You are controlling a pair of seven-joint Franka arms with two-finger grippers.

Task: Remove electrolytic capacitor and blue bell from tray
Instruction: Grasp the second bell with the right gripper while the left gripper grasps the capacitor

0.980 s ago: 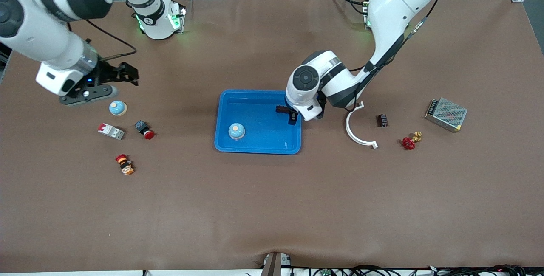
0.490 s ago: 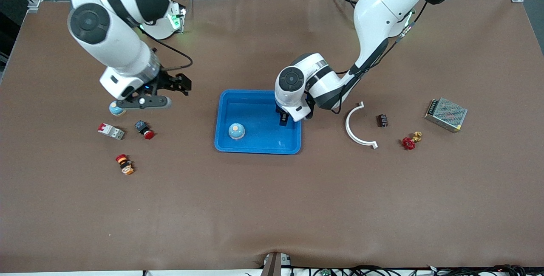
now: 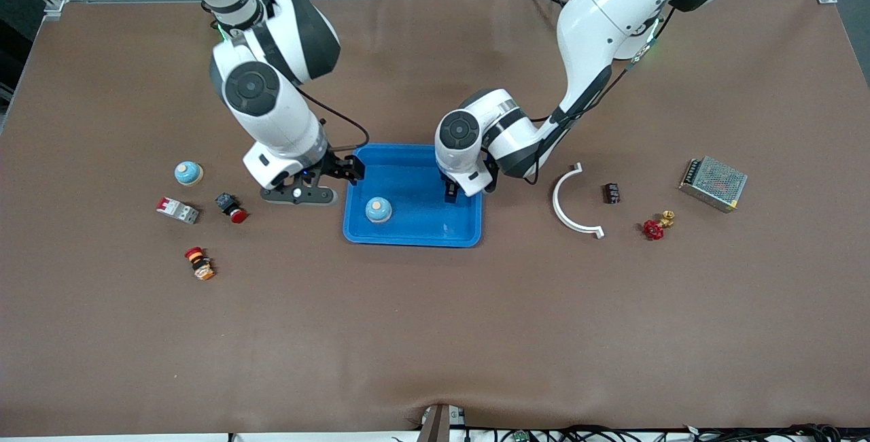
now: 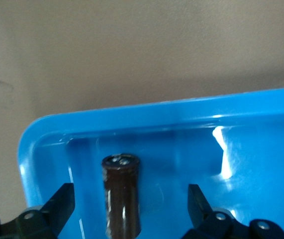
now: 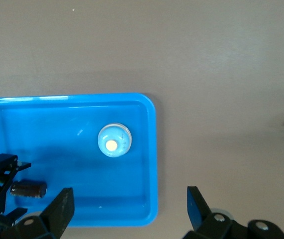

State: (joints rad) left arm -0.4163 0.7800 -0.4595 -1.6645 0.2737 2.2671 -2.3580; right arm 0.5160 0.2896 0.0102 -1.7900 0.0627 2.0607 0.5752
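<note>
A blue tray [image 3: 412, 238] sits mid-table. A pale blue bell [image 3: 378, 209] with an orange top stands in it [image 5: 114, 141]. A dark brown capacitor [image 4: 122, 194] lies on the tray floor [image 4: 261, 164] at the left arm's end and shows in the right wrist view too [image 5: 28, 188]. My left gripper [image 3: 450, 192] hangs low over the capacitor, open [image 4: 129, 195], its fingers wide of it and touching nothing. My right gripper [image 3: 350, 170] is open and empty [image 5: 129, 196] over the tray rim [image 5: 151, 149] at the right arm's end.
At the right arm's end lie a second bell [image 3: 188, 173], a circuit breaker [image 3: 177, 210], a red push button [image 3: 232, 208] and an orange-red button [image 3: 199, 263]. At the left arm's end lie a white curved piece [image 3: 598, 230], a black block [image 3: 611, 193], a red valve [image 3: 654, 228] and a metal power supply [image 3: 714, 183].
My right arm swung from beside the bell on the table across to the tray's rim. My left gripper shifted a little over the tray toward the right arm's end.
</note>
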